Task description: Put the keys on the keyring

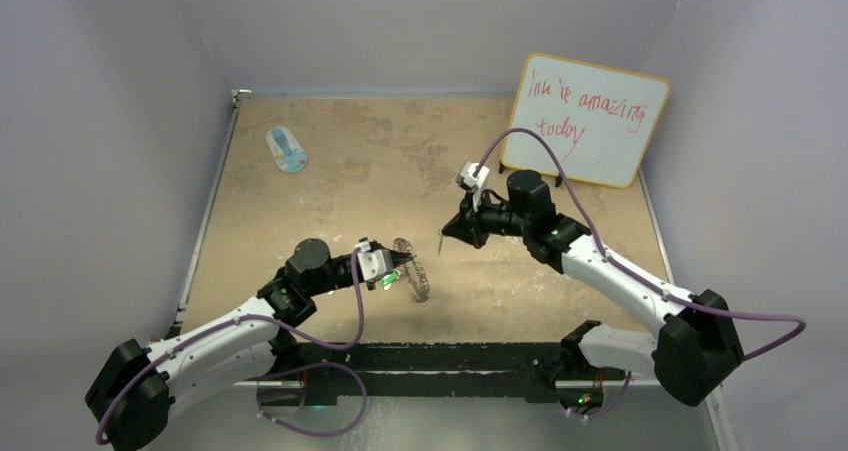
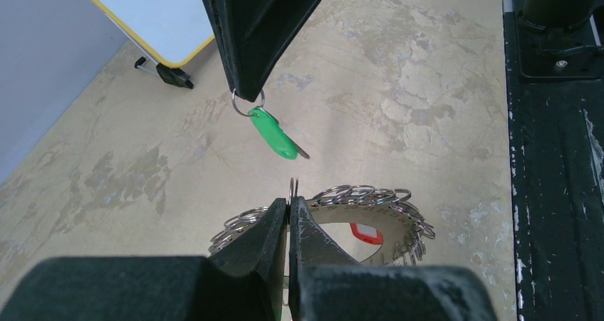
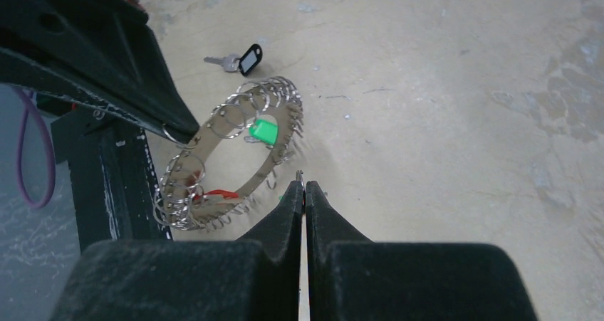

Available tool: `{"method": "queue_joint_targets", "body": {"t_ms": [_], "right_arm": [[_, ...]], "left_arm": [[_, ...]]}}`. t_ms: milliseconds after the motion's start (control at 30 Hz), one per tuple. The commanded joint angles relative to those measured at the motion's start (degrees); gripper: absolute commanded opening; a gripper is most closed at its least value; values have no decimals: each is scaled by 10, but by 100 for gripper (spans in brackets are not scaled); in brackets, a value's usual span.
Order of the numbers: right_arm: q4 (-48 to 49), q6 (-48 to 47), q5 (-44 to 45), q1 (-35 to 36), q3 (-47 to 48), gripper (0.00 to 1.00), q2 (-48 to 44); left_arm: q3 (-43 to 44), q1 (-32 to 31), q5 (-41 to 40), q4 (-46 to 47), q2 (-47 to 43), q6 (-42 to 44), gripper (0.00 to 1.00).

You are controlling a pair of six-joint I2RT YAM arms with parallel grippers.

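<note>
The right jaws are clamped on the small split ring of the green-tagged key (image 2: 274,134), which hangs blade-down above the tabletop, its long axis roughly vertical. The left jaws pinch a wire loop of the keyring (image 2: 370,208), held on edge just beside it. Threading is in hand; next, the split ring must meet a loop.

1. White rectangular whiteboard (image 1: 585,121) with a yellow frame: propped at a lean in the table's far right corner, red handwriting on its face. The left wrist view shows a small black foot (image 2: 174,75) under its lower edge.
2. Blue-and-white oval object (image 1: 288,150): lying flat near the far left corner, well apart from the whiteboard.
3. Beige mottled tabletop (image 1: 350,191): worn, with darker patches.
4. Pale plain walls (image 1: 420,21): enclosing the table on the left, far and right sides.
5. Black scuffed strip (image 1: 450,356): along the near table edge.
</note>
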Motion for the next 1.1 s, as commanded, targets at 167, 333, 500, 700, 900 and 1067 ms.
{"method": "queue_joint_targets", "body": {"t_ms": [167,333,500,700,900,1067], "right_arm": [[26,-59,-27,50,8,0,-28],[12,-79,-6,91,20,0,-10],[7,-91,6,121,31,0,3],[7,-102,10,137,35,0,1],[4,-109,9,145,39,0,-2],[2,-108,10,147,46,0,3]], "left_arm": [[-1,-3,8,54,3,4,0],[-2,-3,6,56,3,3,0],[-1,-3,5,58,3,3,0],[-2,-3,4,55,0,4,0],[0,-3,2,53,0,6,0],[1,-3,3,53,1,7,0]]}}
